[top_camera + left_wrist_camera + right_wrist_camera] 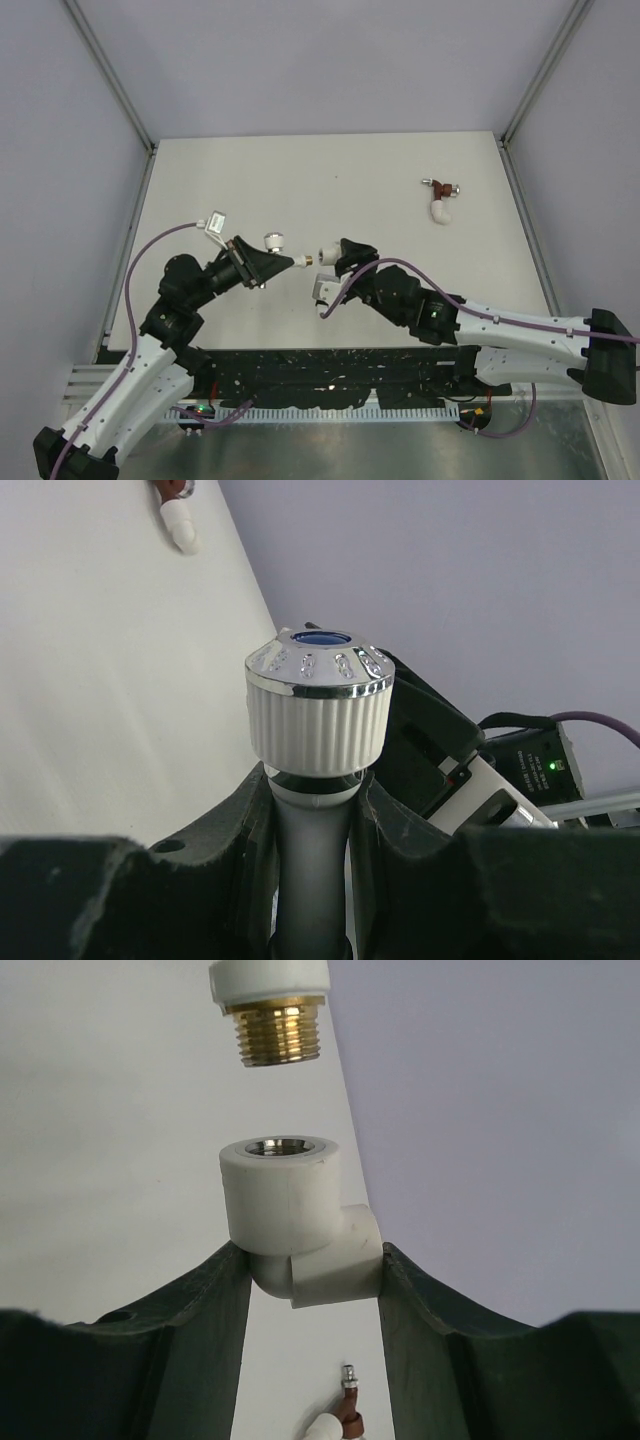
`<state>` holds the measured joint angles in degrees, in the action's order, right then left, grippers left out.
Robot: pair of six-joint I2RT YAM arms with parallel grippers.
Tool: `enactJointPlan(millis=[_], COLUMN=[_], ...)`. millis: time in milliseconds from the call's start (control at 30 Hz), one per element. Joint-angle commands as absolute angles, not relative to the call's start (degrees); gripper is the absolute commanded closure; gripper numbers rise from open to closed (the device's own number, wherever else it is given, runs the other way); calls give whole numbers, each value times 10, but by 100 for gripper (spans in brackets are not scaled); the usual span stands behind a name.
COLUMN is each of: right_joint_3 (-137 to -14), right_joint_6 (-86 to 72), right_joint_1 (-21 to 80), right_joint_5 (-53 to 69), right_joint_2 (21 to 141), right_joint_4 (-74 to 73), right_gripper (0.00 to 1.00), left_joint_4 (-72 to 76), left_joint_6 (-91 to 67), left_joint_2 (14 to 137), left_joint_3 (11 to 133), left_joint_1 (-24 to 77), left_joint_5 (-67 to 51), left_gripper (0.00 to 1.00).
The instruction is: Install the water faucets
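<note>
White faucet (pixel 318 720) was off the surface (pixel 330 180), held in the air by the left gripper (pixel 283 262). Its fingers (pixel 225 830) pinched the grey stem just under the ribbed white knob (pixel 272 242) with the silvery, blue-dotted cap. The lower stem was cut off by the left wrist frame edge. The brass threaded end (pixel 280 1042) pointed at the open mouth of a white elbow fitting (pixel 290 1215), roughly in line with it but apart, with a clear gap between them in the right wrist view. The right gripper (pixel 312 1270) held that elbow fitting, fingers (pixel 200 1310) clamped on its lower bend, mouth facing the thread. The rest of the faucet body was out of that frame.

Dark red faucet (pixel 441 187) lay on the surface at the far right, well apart from both grippers. It touched a second elbow (pixel 440 211), white, possibly screwed into it; too small to tell from above. In both wrist views that pair was partly cropped at the frame edge.
</note>
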<state>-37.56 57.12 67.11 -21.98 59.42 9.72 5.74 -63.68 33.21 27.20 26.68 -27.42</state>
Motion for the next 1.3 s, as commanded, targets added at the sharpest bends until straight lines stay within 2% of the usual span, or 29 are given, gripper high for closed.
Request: enactJointPlan(millis=[0, 233, 467, 733, 900, 1267], right_joint_3=[-365, -302, -288, -306, -338, -372], right_joint_6=[599, 673, 755, 906, 929, 1001], right_joint_1=[686, 708, 714, 713, 705, 686], right_joint_5=[-246, -279, -300, -326, -323, -316], right_joint_2=[565, 562, 577, 635, 632, 635], right_joint_4=[206, 371, 474, 611, 607, 602], right_gripper=[95, 95, 94, 95, 95, 95], left_joint_4=[134, 163, 162, 118, 55, 55], left_joint_6=[-687, -718, -728, -700, -656, -671], left_joint_2=[339, 361, 359, 395, 440, 530], left_joint_3=[274, 286, 296, 400, 494, 572], left_joint_1=[280, 305, 306, 304, 292, 280], left_joint_5=[-251, -237, -220, -228, -255, -320], left_gripper=[100, 100, 100, 100, 100, 100])
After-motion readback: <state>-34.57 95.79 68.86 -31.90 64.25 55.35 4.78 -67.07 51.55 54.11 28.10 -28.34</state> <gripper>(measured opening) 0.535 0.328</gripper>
